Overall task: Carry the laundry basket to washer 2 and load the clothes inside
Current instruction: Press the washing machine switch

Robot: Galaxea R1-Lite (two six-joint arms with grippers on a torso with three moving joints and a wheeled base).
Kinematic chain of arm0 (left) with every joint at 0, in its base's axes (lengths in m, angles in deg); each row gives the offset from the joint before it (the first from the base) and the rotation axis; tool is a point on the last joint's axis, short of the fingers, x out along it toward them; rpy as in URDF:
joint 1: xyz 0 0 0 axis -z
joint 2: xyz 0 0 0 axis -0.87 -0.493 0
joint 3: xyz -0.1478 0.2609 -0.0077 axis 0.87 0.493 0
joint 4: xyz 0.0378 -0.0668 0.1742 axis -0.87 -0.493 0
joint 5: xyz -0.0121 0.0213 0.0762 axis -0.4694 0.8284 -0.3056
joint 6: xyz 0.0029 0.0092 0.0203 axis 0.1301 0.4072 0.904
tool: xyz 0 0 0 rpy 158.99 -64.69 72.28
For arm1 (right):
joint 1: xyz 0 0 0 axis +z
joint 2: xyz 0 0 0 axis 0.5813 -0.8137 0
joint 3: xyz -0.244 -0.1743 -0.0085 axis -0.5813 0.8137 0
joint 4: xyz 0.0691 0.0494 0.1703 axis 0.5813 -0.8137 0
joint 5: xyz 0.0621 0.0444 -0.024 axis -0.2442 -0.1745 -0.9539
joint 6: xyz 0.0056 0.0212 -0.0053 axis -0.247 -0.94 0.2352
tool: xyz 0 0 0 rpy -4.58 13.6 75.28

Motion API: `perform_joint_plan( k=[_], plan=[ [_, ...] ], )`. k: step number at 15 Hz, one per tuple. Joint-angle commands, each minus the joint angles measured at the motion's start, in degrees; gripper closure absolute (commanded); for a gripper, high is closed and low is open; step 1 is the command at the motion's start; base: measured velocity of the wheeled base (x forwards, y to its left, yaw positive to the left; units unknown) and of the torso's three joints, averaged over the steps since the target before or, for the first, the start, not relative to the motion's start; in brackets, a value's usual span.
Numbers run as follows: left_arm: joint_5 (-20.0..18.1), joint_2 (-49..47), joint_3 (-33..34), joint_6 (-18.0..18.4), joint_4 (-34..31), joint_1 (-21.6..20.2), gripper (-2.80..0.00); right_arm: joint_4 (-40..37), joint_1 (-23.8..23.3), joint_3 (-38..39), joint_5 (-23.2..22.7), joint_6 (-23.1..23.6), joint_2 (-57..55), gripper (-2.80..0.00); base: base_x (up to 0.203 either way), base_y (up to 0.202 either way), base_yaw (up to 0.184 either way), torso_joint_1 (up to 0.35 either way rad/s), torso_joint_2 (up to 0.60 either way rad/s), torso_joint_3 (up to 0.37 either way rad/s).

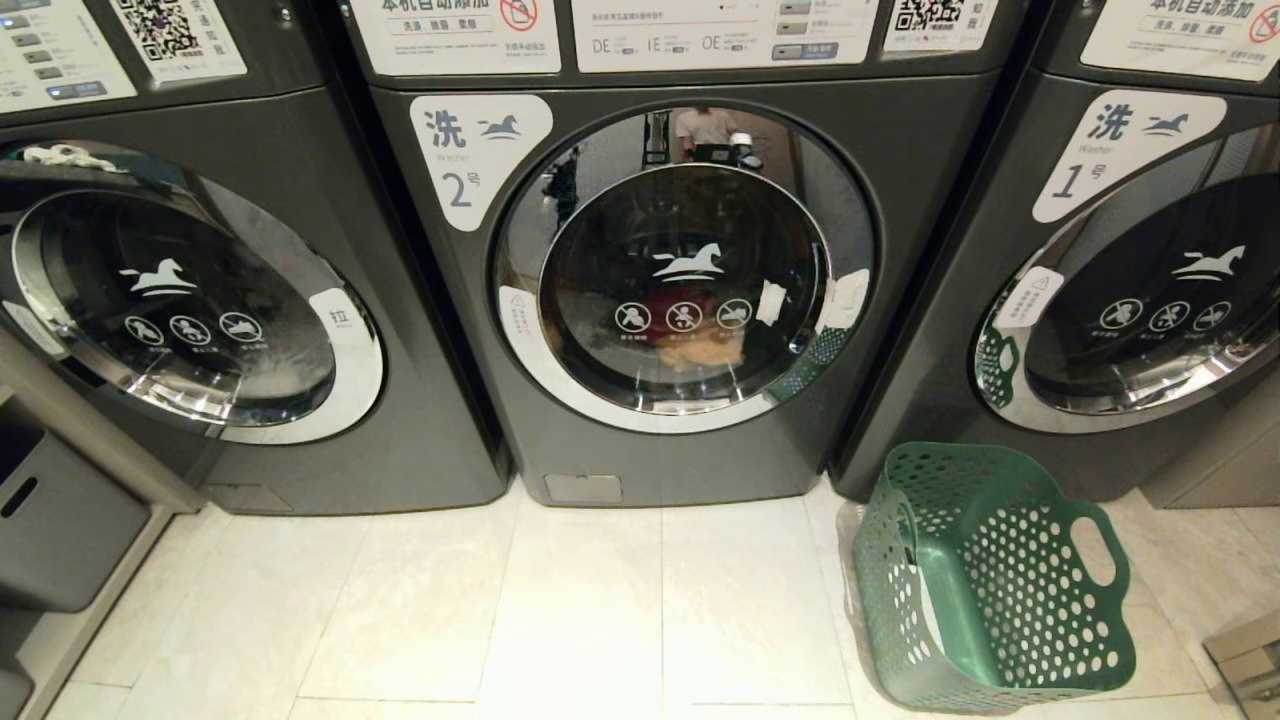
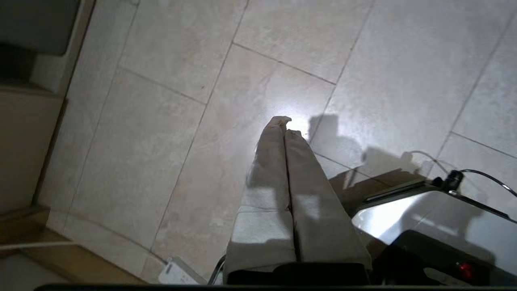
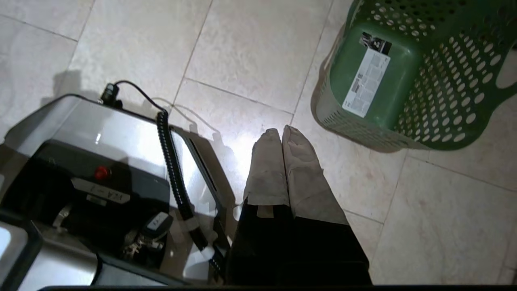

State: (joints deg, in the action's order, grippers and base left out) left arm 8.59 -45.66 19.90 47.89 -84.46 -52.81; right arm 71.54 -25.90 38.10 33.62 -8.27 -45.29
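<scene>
Behind washer 2's (image 1: pixel 680 290) closed glass door, red and yellowish clothes (image 1: pixel 690 335) showed only dimly; no other garment could be made out. The neighbouring washer 1 (image 1: pixel 1130 290) and the unnumbered washer (image 1: pixel 190 300) were cut off at the frame edges. The basket (image 1: pixel 985 575) stood tilted on the pale tiled floor (image 1: pixel 560 610), just right of washer 2's foot, empty, with a label on its bottom. Neither arm reached the head view. The left gripper (image 2: pixel 284 128) hung clenched on nothing above the tiles; the right gripper (image 3: pixel 281 134), likewise clenched and empty, hung near the basket, beside the robot's base (image 3: pixel 101 169).
</scene>
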Motion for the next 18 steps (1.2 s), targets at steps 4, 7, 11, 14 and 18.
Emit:
perform_joint_plan(
  k=[4, 7, 11, 14, 18],
  plan=[
    [-3.0, 21.2, 9.3, 11.1, 0.1, -6.3, 0.0, -21.9, -3.9, -2.6, 4.9, -3.4, 13.0, 0.0, 0.0, 0.0, 0.0, 0.0, 0.0, 0.0],
    [-7.4, 28.3, 10.1, 24.6, 0.3, -6.7, 0.0, -21.7, -11.0, -2.5, 5.1, -3.5, 11.9, 0.0, 0.0, 0.0, 0.0, 0.0, 0.0, 0.0],
    [-22.2, 44.0, 12.4, 30.5, 2.2, -7.0, 0.0, -21.6, -10.1, -2.6, 3.9, -3.3, 31.9, 0.0, 0.0, 0.0, 0.0, 0.0, 0.0, 0.0],
    [-31.6, 44.1, 16.1, 25.7, 6.3, -7.1, 0.0, -21.2, -9.6, -2.4, 3.5, -2.7, 43.4, 0.0, 0.0, 0.0, 0.0, 0.0, 0.0, 0.0],
    [-29.5, 44.1, 16.2, 22.5, 6.3, -7.1, 0.0, -20.4, -9.4, -2.1, 3.0, -2.2, 43.6, 0.0, 0.0, 0.0, 0.0, 0.0, 0.0, 0.0]
  ],
)
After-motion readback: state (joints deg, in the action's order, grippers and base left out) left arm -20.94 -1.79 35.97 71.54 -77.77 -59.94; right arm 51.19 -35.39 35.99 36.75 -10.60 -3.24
